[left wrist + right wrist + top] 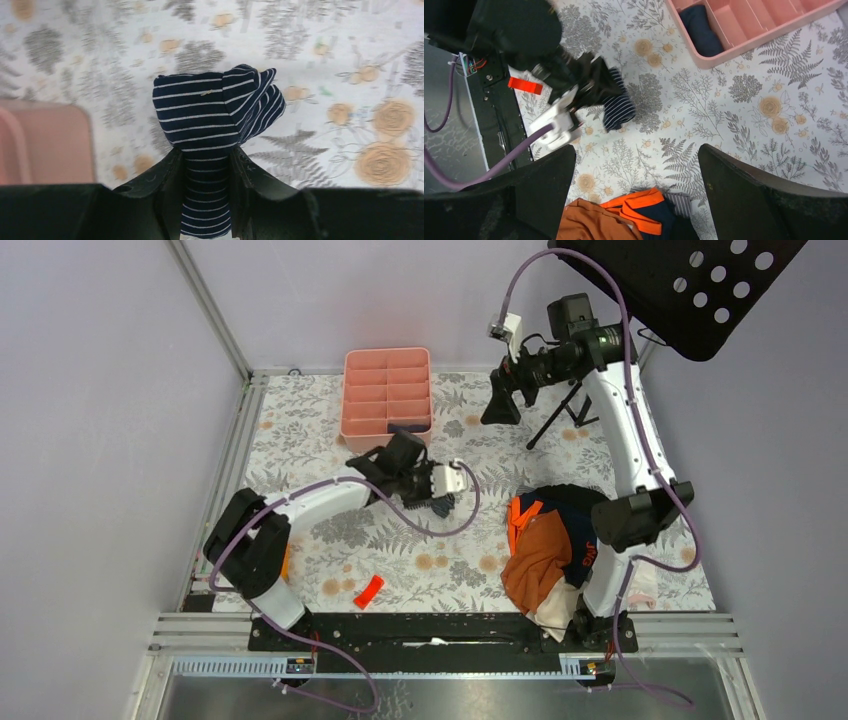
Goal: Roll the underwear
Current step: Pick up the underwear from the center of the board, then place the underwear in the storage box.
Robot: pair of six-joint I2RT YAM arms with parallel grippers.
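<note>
My left gripper (206, 156) is shut on the underwear (200, 110), a rolled bundle of dark navy cloth with thin white stripes, and holds it above the floral table cover. The roll sticks out past the fingertips. In the top view the left gripper (438, 503) hangs near the table's middle, just in front of the pink tray (345, 405). The right wrist view shows the same striped roll (620, 109) from above. My right gripper (636, 152) is open and empty, raised high at the back right (500, 405).
The pink divided tray holds a navy roll (698, 27) in a front compartment. A clothes pile lies at right: an orange garment (535, 552) and navy cloth with an orange band (651, 215). A red tag (368, 591) lies near the front edge. A black tripod (560, 418) stands back right.
</note>
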